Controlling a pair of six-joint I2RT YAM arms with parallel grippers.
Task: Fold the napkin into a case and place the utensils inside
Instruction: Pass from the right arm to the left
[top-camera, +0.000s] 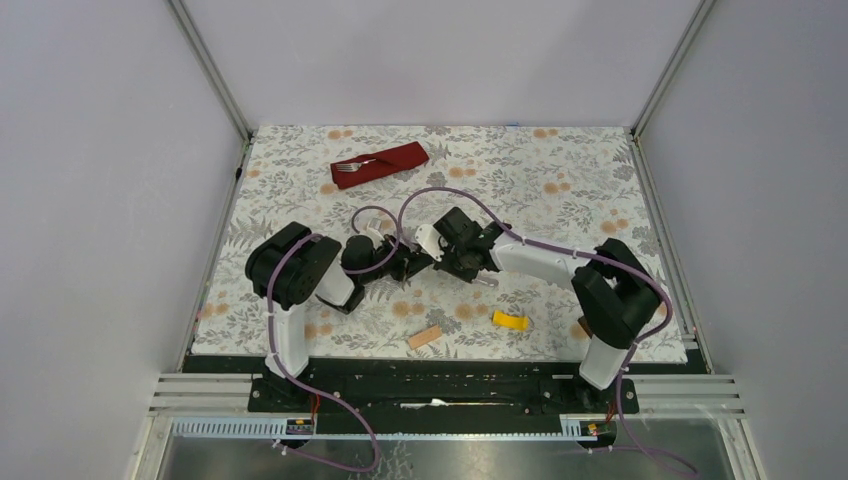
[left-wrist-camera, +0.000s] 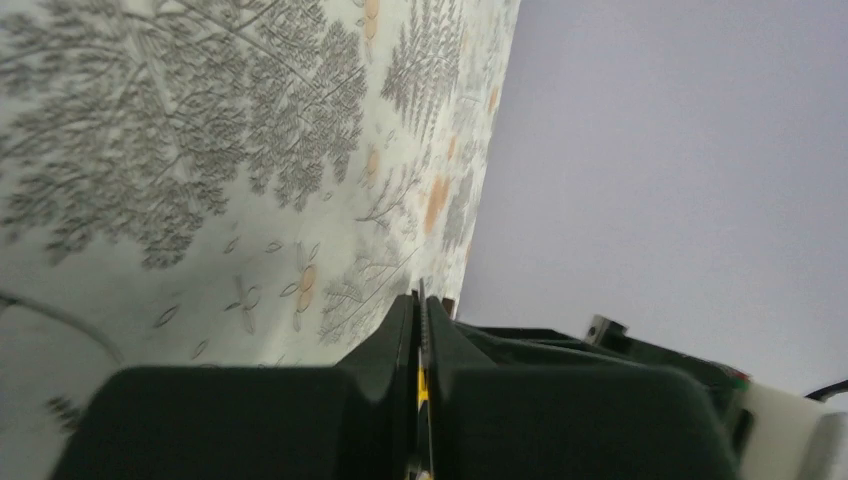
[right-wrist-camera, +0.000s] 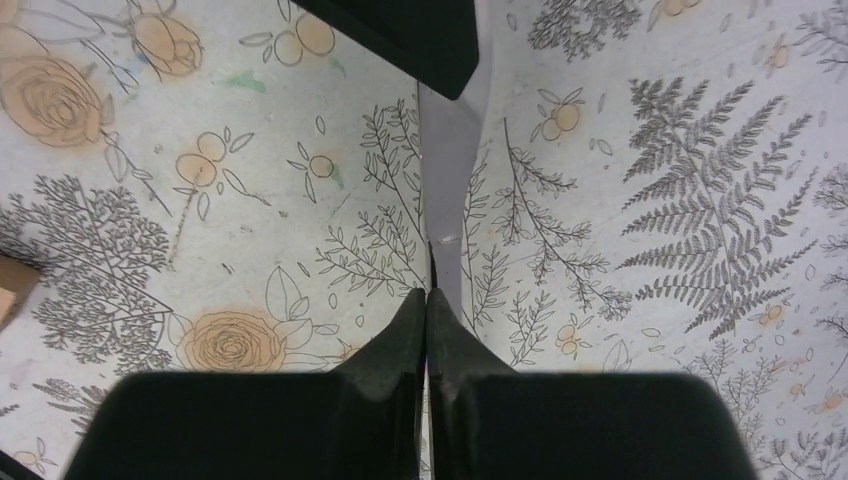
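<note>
The dark red napkin (top-camera: 380, 163) lies folded at the far middle of the table, with the fork (top-camera: 355, 164) resting on its left end. Mid-table the two grippers meet tip to tip. My right gripper (top-camera: 447, 262) (right-wrist-camera: 428, 295) is shut on the knife (right-wrist-camera: 445, 190), whose blade runs forward into the left gripper (right-wrist-camera: 400, 30). A silver end of the knife (top-camera: 487, 281) sticks out behind the right gripper. My left gripper (top-camera: 418, 266) (left-wrist-camera: 420, 302) is shut on the blade, which shows edge-on as a thin strip (left-wrist-camera: 421, 292) between the jaws.
A yellow block (top-camera: 510, 320) and a tan block (top-camera: 425, 336) lie near the front edge, and the tan block (right-wrist-camera: 15, 285) also shows in the right wrist view. Grey walls enclose the floral tablecloth (top-camera: 560, 190) on three sides. Purple cables loop above both arms.
</note>
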